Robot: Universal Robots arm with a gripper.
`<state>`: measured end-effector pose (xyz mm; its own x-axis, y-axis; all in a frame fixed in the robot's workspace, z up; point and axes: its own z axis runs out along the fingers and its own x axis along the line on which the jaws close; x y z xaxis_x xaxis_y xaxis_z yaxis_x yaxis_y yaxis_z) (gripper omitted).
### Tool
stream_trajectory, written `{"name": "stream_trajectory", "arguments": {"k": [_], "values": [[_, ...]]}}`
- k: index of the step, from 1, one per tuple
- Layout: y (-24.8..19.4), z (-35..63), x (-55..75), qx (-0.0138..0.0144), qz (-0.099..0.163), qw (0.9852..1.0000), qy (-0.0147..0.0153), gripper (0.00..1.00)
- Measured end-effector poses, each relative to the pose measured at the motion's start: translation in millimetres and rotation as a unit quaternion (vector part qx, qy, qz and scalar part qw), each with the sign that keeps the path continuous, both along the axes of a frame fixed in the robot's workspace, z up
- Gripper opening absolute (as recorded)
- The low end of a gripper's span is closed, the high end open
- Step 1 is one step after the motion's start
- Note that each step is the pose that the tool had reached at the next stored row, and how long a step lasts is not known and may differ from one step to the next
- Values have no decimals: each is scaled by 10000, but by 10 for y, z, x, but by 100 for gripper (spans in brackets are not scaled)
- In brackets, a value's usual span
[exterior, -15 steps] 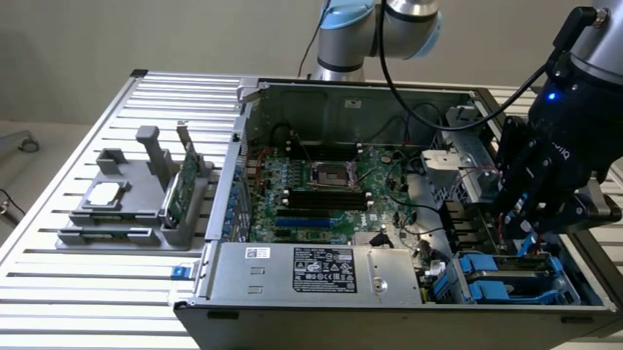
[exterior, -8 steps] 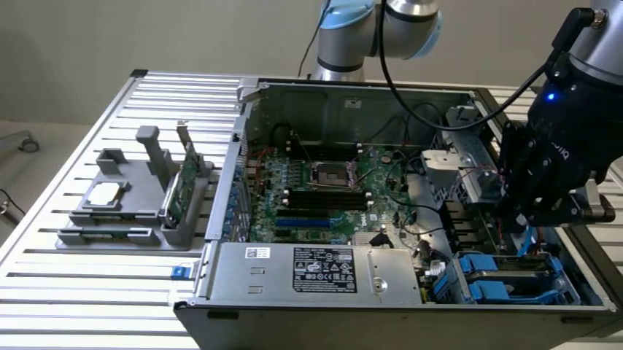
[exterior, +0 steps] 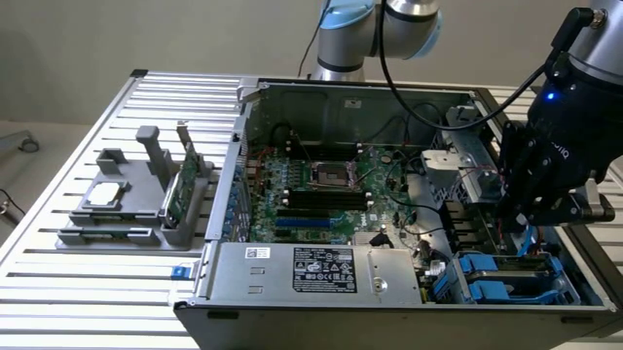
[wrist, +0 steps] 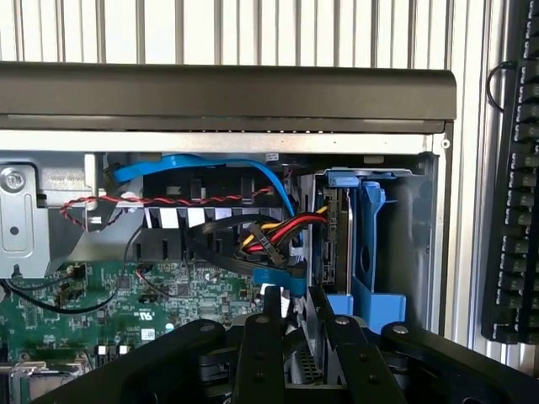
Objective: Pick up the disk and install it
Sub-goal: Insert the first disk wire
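My black gripper (exterior: pixel 533 219) hangs over the corner of the open computer case (exterior: pixel 351 95) on the exterior view's right, just above the blue drive bay (exterior: pixel 516 281). In the wrist view its two fingers (wrist: pixel 261 337) stand a narrow gap apart, and I see nothing clearly clasped between them. The disk (wrist: pixel 333 244) stands on edge in the blue carrier (wrist: pixel 370 252), close beyond the fingertips and beside the gripper (wrist: pixel 293 299). Its label face is hidden.
Red, yellow and black power wires (wrist: pixel 282 231) and a blue data cable (wrist: pixel 210 168) cross right beside the bay. The green motherboard (exterior: pixel 322 189) fills the case floor. A grey fixture (exterior: pixel 136 197) holding a chip and a green card stands on the slatted table at the exterior view's left.
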<state>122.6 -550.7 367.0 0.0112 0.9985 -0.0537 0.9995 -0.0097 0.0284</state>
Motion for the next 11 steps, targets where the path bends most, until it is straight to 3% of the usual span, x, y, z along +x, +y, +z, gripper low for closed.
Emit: {"name": "stream_trajectory", "arguments": {"k": [7,8,11], "values": [[14,-3,2,-23,0,10000,-2,25],[14,-3,2,-26,0,10000,-2,18],[15,-3,2,-35,0,10000,-3,18]]}}
